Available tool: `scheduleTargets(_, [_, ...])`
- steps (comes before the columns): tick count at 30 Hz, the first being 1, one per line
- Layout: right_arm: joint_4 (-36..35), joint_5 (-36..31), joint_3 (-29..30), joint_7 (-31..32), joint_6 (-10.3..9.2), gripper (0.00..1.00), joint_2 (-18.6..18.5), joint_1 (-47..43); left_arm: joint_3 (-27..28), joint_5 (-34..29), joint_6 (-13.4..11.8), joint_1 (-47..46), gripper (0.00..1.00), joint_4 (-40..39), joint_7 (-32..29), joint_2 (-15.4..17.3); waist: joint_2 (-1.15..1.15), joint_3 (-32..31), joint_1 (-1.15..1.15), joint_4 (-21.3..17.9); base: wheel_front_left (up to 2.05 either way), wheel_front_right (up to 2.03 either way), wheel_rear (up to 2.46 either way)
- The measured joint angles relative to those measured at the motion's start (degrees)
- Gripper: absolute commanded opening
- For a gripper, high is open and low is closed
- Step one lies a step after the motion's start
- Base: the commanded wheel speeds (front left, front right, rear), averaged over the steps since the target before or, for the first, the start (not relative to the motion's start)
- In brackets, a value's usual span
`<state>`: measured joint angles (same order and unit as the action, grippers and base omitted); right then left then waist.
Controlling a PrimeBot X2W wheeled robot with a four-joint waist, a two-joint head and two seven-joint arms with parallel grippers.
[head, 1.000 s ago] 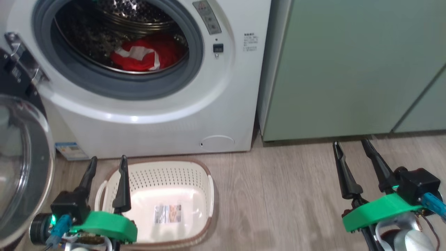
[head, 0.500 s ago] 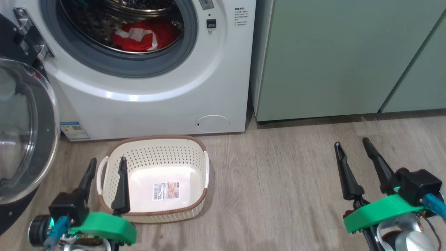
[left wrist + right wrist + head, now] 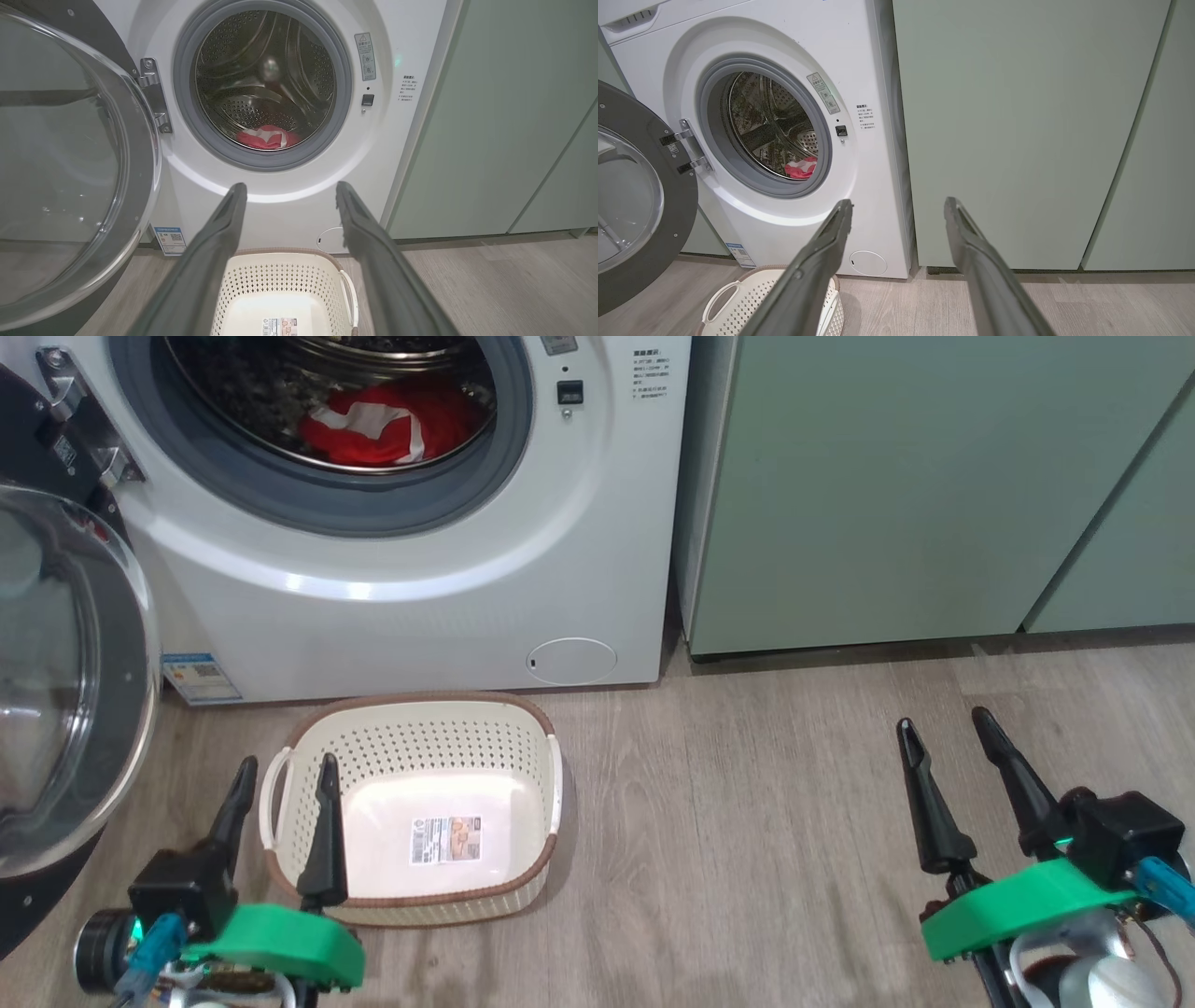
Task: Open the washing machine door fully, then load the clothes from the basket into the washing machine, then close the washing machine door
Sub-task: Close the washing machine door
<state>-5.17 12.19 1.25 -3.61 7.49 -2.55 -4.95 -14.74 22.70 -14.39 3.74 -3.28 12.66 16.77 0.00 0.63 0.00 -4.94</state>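
Fingers on the left gripper (image 3: 288, 763) and right gripper (image 3: 943, 719) are spread wide and empty, the basket (image 3: 411, 698) is empty, and the red jersey (image 3: 378, 425) sits low near the drum (image 3: 243, 392) lip, so swinging the washing machine door (image 3: 65, 681) shut could pinch it in the gasket (image 3: 317, 518).

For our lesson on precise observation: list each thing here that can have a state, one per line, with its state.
washing machine door: wide open
washing machine: drum exposed
clothes: lying in the drum
basket: upright on the floor, empty
round flap: shut
green cabinet doors: shut
left gripper: open, holding nothing
right gripper: open, holding nothing
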Motion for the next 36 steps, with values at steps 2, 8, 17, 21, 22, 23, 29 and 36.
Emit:
scheduleTargets(2, [0.0,0.0,0.01,0.0,0.0,1.0,0.0,0.0,-0.02,0.0,-0.01,0.0,1.0,-0.01,0.0,0.01,0.0,0.04,0.0,0.06,0.0,0.0,0.0])
scheduleTargets(8, [0.01,0.0,0.56,-0.01,0.0,1.0,0.0,-0.05,-0.29,0.02,-0.41,-0.05,1.0,0.02,0.0,0.04,0.0,0.12,0.0,0.89,0.0,0.0,0.0])
scheduleTargets(17, [-0.51,0.07,0.43,0.0,0.0,1.0,0.01,-0.41,-0.11,0.32,-1.02,-0.17,1.0,0.13,0.09,-0.05,0.0,-0.37,0.0,6.88,0.0,0.0,0.0])
scheduleTargets(21, [-1.0,0.23,0.26,0.0,0.0,1.0,0.01,-0.46,0.32,0.49,-1.59,-0.1,1.0,0.1,0.53,-0.04,0.0,-0.6,0.0,10.89,0.0,0.0,0.0])
scheduleTargets(22, [-1.05,0.42,0.12,0.0,0.0,1.0,0.01,-0.47,0.44,0.49,-1.85,-0.08,1.0,0.08,0.53,-0.04,0.0,-0.66,0.0,11.95,0.0,0.0,0.0])
scheduleTargets(23, [-1.08,0.48,0.1,0.0,0.0,1.0,0.02,-0.48,0.53,0.49,-2.02,-0.03,1.0,0.08,0.53,-0.04,0.0,-0.72,0.0,13.07,0.0,0.0,0.0])
scheduleTargets(29, [-1.08,0.8,-0.54,0.0,0.0,1.0,0.03,-0.56,0.8,0.49,-2.63,0.22,1.0,-0.34,0.53,-0.03,0.0,-1.33,0.0,19.39,0.0,0.0,0.0])
scheduleTargets(36, [-1.01,1.09,-1.3,-0.01,0.0,1.0,0.04,-0.57,1.07,0.49,-2.94,1.7,1.0,-0.58,0.53,0.03,0.0,-2.22,0.0,23.85,0.0,0.0,0.0])
